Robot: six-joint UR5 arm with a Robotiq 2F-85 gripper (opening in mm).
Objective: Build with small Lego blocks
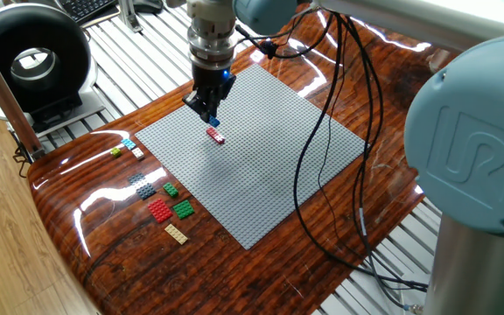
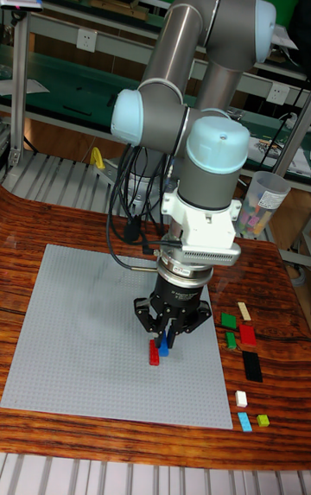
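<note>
Brick (image 1: 215, 135) on baseplate (image 1: 261, 166) – spare bricks (image 1: 160, 197) beside.

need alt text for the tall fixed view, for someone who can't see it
A grey robot arm's tool holds a small blue Lego block just above a small red Lego block on a large grey studded baseplate. Loose small bricks lie on the wooden table beside the plate.
</note>
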